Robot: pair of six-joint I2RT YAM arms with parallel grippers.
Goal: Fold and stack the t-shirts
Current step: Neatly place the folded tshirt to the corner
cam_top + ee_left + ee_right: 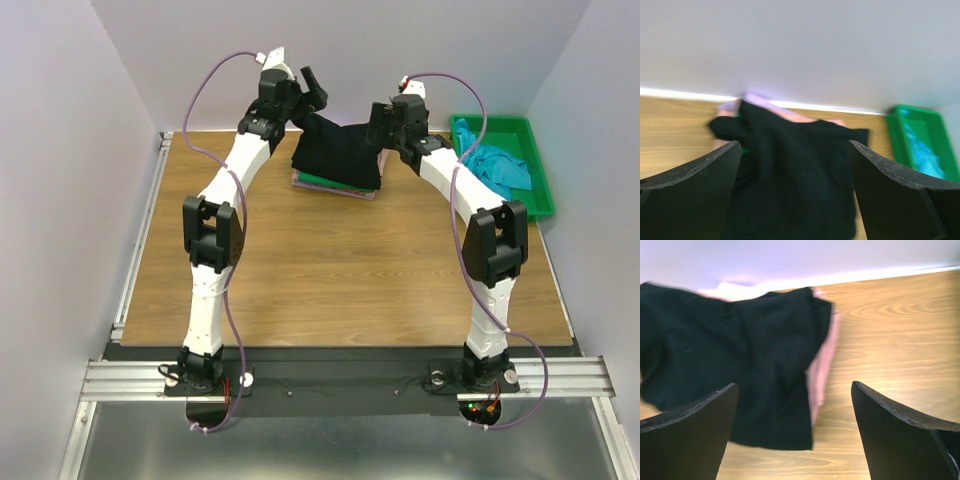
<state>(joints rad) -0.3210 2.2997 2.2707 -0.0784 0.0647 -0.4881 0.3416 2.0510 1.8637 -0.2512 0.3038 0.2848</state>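
**Left gripper**: the jaws stand wide apart. In the left wrist view the two black fingers sit at the lower left and lower right of the frame, and the black shirt shows between them in the background. The gripper holds nothing. In the top view it is at the upper centre-left of the frame, near the upper left corner of the large black cloth t-shirt. Contact with the cloth cannot be determined.

**Right gripper**: the jaws are equally wide and empty. Its black fingers frame bare wood and the right edge of the black shirt. In the top view it sits just beside that edge.

**T-shirts:** the black shirt lies loosely on top of a stack at the upper centre of the table.
- A green cloth t-shirt shows as a strip at the lower edge of the stack.
- A pink cloth t-shirt projects along the right side.
- A lilac cloth edge shows at the far side, but it is blurred.
- A crumpled teal cloth t-shirt lies in the rigid green plastic tray at the upper right.

**Surface and room:** the wood-grain table is enclosed by pale grey walls on three sides. An aluminium rail runs along the bottom of the frame and carries both arm bases.
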